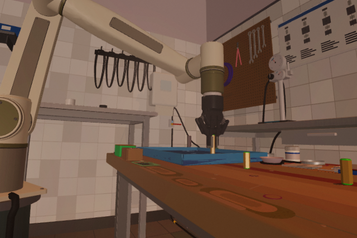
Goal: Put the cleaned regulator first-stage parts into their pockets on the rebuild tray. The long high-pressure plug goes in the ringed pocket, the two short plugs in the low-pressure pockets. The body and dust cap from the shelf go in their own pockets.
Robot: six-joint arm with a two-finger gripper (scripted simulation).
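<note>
A brass-coloured plug (212, 144) stands upright over the blue rebuild tray (199, 154), its lower end at the level of the tray's rim. A short plug with green ends (246, 160) stands on the bench just right of the tray, and another short plug with green ends (346, 171) stands further right near the bench's front. On the grey shelf at the left sit a pale cylinder (70, 101) and a small dark cap (103, 105). The tray's pockets are hidden behind its rim. My gripper (212, 136) points straight down over the tray and is closed around the brass plug's top.
The tray's raised rim surrounds the plug. A green block (123, 149) and a brown block (132, 154) sit at the bench's left end. A pink dish (271, 159), a white jar (292, 153) and flat tools lie to the right. A wall shelf with a gauge stand (279, 85) overhangs the back.
</note>
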